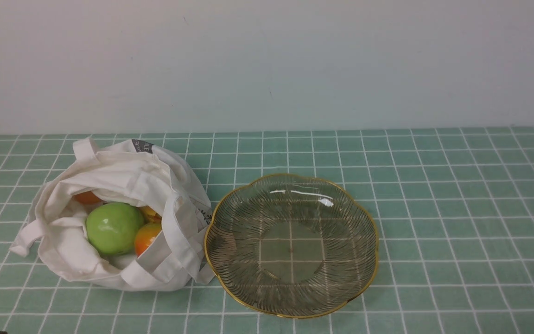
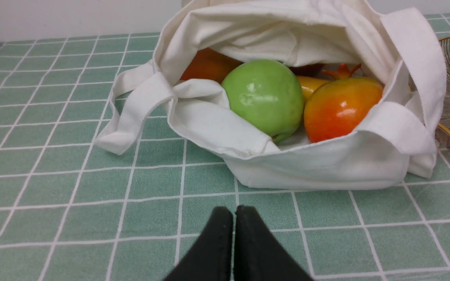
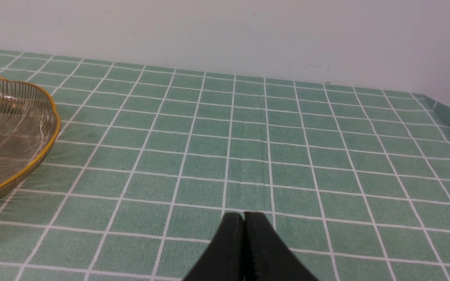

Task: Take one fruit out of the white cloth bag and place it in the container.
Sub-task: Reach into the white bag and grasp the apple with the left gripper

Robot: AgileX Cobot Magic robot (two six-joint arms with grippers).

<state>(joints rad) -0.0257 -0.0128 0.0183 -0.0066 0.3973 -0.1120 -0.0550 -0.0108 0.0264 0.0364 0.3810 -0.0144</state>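
Apple [image 1: 114, 228] lay in the bag [image 1: 109, 174], touching an orange fruit [image 2: 338, 105], beside the dish [image 1: 332, 278]. My left pincer [image 2: 234, 210] hung clenched, empty; I judged it should open wide, avoiding the strap [image 2: 389, 123].

Nothing legible anywhere. On the white cloth bag [image 1: 123, 178], a small grey label [image 1: 143, 146] sewn at the far rim, carrying pale letters in what look like two short rows, too small and blurred to read. On the bag's right side, a patch of dark print [image 1: 206, 216], creased, mostly folded out of sight, likewise unreadable.
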